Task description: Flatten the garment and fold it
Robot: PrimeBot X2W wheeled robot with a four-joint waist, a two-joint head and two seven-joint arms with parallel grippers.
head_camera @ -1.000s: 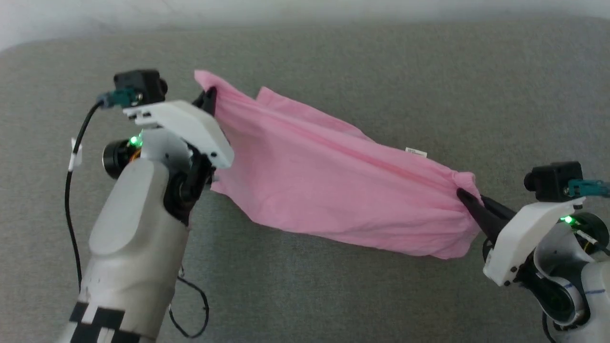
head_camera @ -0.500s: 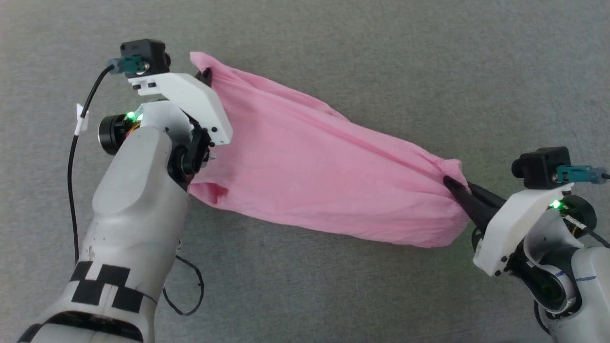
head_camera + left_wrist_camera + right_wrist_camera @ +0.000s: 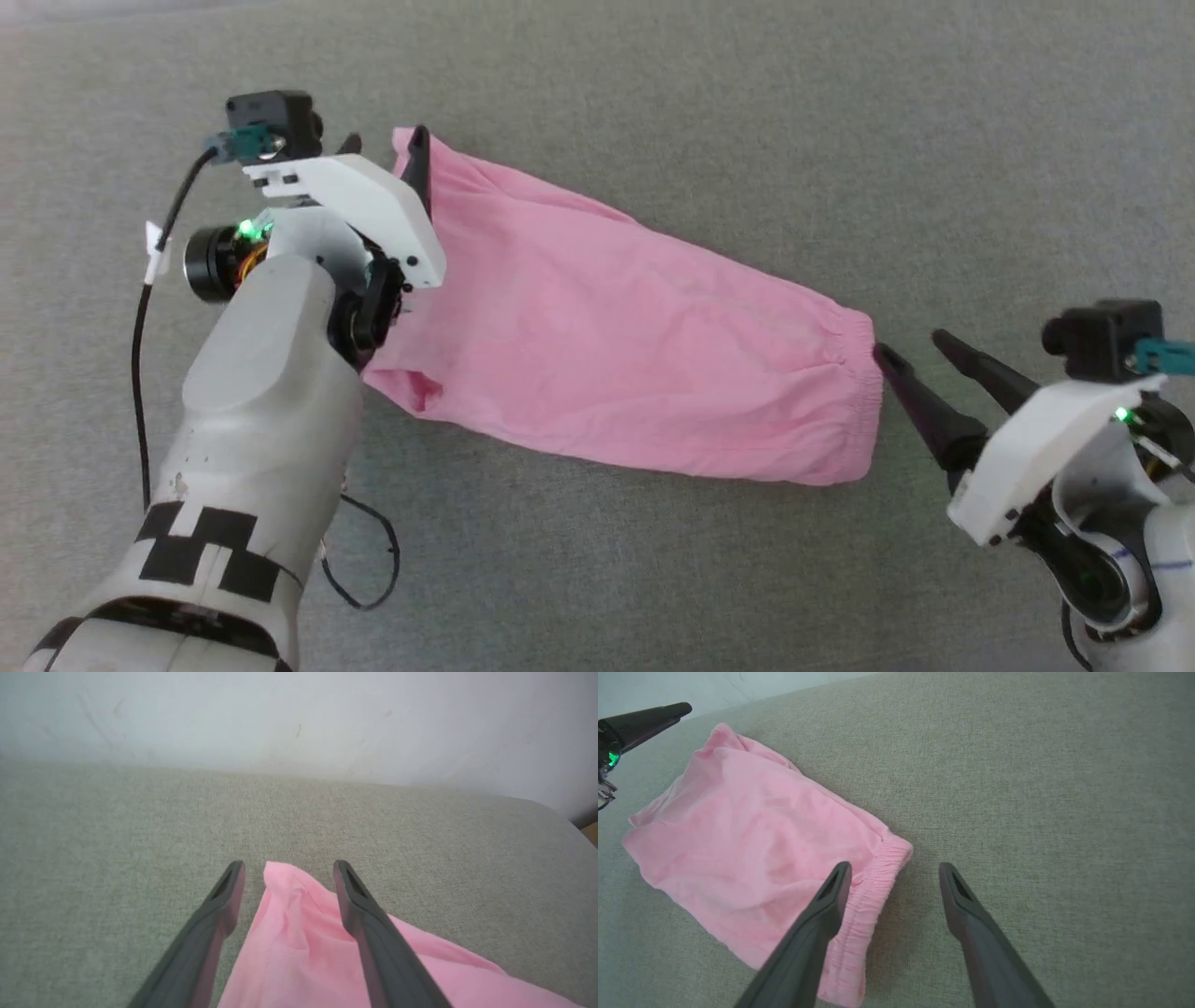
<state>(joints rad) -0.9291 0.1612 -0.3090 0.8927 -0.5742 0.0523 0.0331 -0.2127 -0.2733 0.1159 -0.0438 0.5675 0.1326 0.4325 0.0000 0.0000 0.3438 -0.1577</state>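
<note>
The pink shorts point(image 3: 635, 345) lie flat, bare grey upholstery point(image 3: 840, 140) all round. The left gripper point(image 3: 385, 137) gapes empty astride their eleven-o'clock corner; the right gripper point(image 3: 910, 343), wide open and empty, sits just off the waistband point(image 3: 864, 401) at three o'clock.

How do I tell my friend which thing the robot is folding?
Find the big grey fabric surface. Spread across its middle, between the left claw and the right claw, lies the garment. It is the one soft pink thing there, with a crinkly elastic waistband beside the right claw.
</note>
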